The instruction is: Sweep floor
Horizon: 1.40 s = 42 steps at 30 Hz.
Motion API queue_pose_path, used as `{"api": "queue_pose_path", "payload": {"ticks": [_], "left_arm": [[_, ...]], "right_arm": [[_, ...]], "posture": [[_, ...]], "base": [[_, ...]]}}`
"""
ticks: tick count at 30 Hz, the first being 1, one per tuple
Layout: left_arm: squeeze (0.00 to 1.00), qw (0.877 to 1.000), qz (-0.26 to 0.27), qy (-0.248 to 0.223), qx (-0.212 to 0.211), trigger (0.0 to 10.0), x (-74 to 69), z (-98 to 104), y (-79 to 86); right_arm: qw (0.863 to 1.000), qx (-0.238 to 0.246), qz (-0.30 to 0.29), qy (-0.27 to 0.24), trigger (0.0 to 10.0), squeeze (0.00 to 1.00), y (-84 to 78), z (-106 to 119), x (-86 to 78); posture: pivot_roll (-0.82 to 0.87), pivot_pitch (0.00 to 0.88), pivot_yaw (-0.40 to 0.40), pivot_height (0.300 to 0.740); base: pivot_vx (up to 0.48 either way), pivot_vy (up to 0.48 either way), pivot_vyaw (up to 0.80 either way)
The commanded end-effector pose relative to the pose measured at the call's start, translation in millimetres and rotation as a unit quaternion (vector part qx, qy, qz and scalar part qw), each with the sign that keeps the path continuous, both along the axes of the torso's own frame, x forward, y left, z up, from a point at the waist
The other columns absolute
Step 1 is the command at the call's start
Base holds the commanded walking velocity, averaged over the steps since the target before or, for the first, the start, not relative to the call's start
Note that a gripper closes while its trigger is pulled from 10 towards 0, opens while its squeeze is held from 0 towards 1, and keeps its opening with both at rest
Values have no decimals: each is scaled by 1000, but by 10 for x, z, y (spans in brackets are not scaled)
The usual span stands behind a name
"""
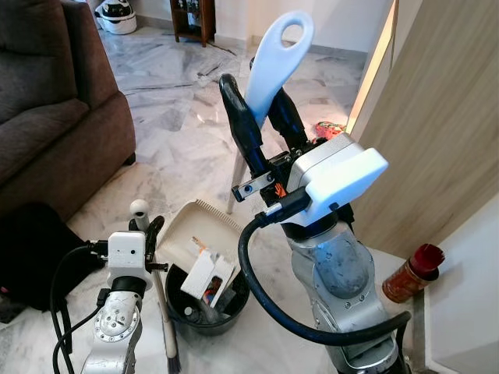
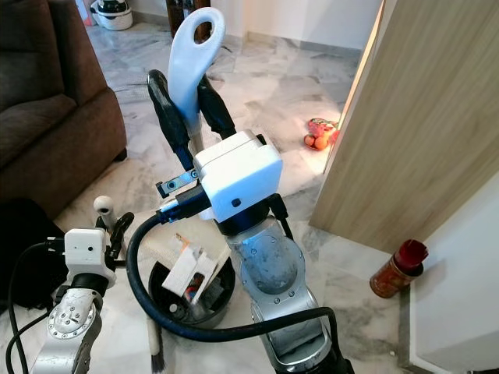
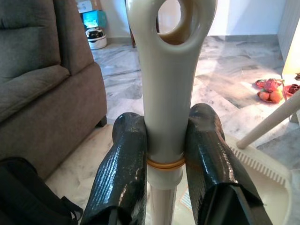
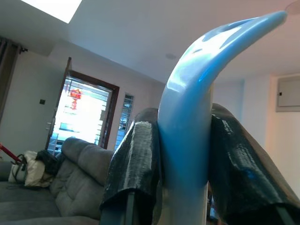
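Note:
My right gripper (image 1: 257, 93) is raised at centre and shut on the pale blue looped handle (image 1: 277, 51) of a dustpan. Its white pole (image 1: 236, 185) runs down to the cream pan (image 1: 187, 230), which tilts over a black bin (image 1: 226, 312) holding white cartons and other rubbish. Low on the left, my left gripper (image 1: 145, 227) is shut on a cream brush handle (image 3: 164, 70) with a loop at its top. The brush's dark bristles (image 1: 173, 360) rest on the marble floor (image 1: 179, 132) beside the bin.
A brown sofa (image 1: 54, 101) stands at the left with a black bag (image 1: 31, 249) at its foot. A wooden panel (image 1: 444, 117) rises on the right, and a red-capped canister (image 1: 413, 273) stands near its base. Red and orange items (image 1: 329, 128) lie on the floor beyond.

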<state>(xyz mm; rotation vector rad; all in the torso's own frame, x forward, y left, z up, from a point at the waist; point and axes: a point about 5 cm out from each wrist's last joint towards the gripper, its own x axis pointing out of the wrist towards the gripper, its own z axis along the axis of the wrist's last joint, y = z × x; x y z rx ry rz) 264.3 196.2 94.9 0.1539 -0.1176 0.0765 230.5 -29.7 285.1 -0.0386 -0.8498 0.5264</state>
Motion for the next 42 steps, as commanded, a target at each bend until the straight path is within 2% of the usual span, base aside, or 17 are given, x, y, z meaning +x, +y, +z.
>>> {"api": "queue_pose_path", "payload": {"ticks": [1, 10, 15, 17, 19, 24, 26, 27, 30, 31, 35, 39, 42], "left_arm": [[0, 999, -12, -28, 16, 10000, 19, 121, -35], [0, 999, -12, -25, 17, 10000, 17, 111, -37], [0, 999, -14, -24, 16, 10000, 18, 108, -46], [0, 999, -15, -24, 16, 10000, 19, 107, -46], [0, 999, -15, -24, 16, 10000, 21, 106, -48], [0, 999, -15, -24, 16, 10000, 20, 106, -47], [0, 999, -16, -24, 16, 10000, 18, 105, -41], [0, 999, -16, -24, 16, 10000, 18, 105, -41], [0, 999, -16, -24, 16, 10000, 19, 104, -38], [0, 999, -17, -23, 17, 10000, 20, 103, -40], [0, 999, -20, -22, 16, 10000, 21, 99, -47], [0, 999, -24, -22, 15, 10000, 20, 98, -68], [0, 999, -25, -23, 15, 10000, 15, 101, -67]], "right_arm": [[999, 16, 8, -44, 10000, 0, -17, 128, -111], [999, 7, 3, -43, 10000, 0, -9, 102, -101], [998, 0, -44, -38, 10000, 0, -95, 58, -13], [996, -16, -77, -33, 10000, 0, -180, 23, 78], [992, -26, -123, -25, 10000, 0, -354, -20, 216], [989, -23, -146, -23, 10000, 0, -442, -27, 261], [979, -2, -206, 1, 10000, 0, -640, -79, 360], [979, -2, -206, 1, 10000, 0, -640, -79, 360], [969, 19, -247, 22, 10000, 0, -781, -149, 422], [966, 34, -254, 43, 10000, 0, -849, -214, 458], [960, 29, -270, 70, 10000, 0, -943, -371, 509], [944, 31, -302, 130, 10000, 0, -1097, -722, 570], [941, 25, -309, 137, 10000, 0, -1124, -792, 575]], "posture": [[121, 118, -23, 740], [120, 117, -24, 740], [119, 117, -24, 740], [116, 117, -24, 740], [117, 116, -23, 740], [118, 114, -23, 740], [118, 111, -21, 740], [118, 111, -21, 740], [117, 109, -20, 740], [116, 108, -19, 740], [112, 103, -16, 740], [113, 96, -16, 740], [115, 92, -15, 740]], "base": [[0, 0, 0], [0, 0, 0], [0, 0, 0], [0, 0, 0], [0, 0, 0], [0, 0, 0], [0, 0, 0], [0, 0, 0], [0, 0, 0], [0, 0, 0], [0, 0, 0], [0, 0, 0], [0, 0, 0]]}}
